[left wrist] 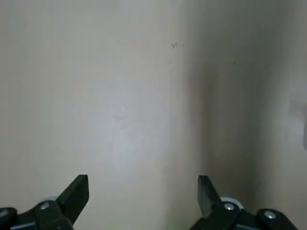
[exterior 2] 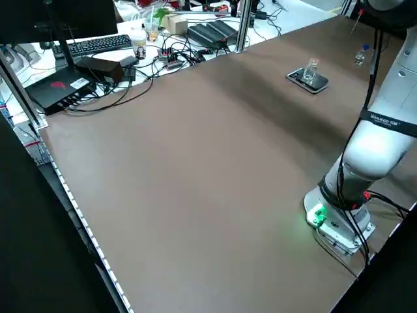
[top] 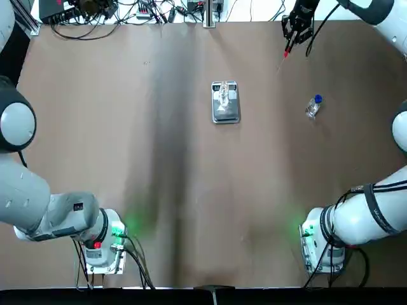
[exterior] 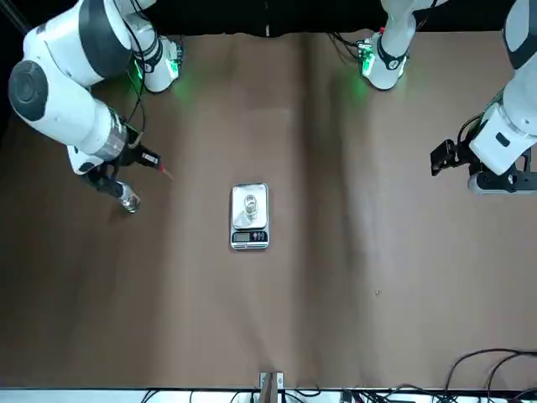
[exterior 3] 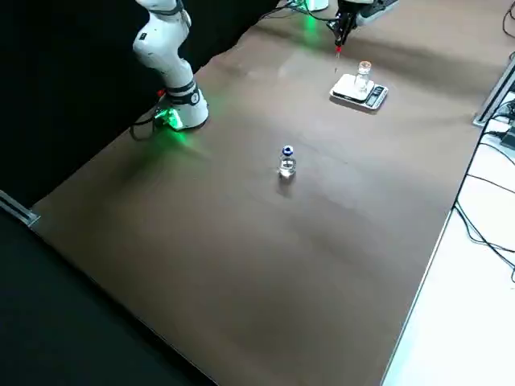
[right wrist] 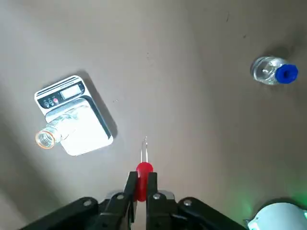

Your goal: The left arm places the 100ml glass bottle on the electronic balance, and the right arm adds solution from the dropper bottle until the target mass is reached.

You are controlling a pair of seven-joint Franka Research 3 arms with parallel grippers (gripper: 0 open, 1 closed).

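Note:
The silver electronic balance [top: 226,109] lies mid-table with the clear 100ml glass bottle [top: 224,96] standing on its steel plate. The dropper bottle [top: 313,107], blue-collared with no dropper in it, stands to the right of the balance. My right gripper [top: 296,30] hovers above the table's far right part, beyond both, shut on the red-topped dropper [right wrist: 143,173], whose glass tip points down at bare table. In the right wrist view the balance [right wrist: 73,115] and the dropper bottle [right wrist: 274,72] lie to either side. My left gripper [left wrist: 143,184] is open over bare table, away from the balance.
Brown tabletop all around the balance. Cables and electronics [top: 114,11] lie along the far edge. Both arm bases [top: 105,244] glow green at the near edge. A keyboard and boxes [exterior 2: 98,44] sit beyond the table.

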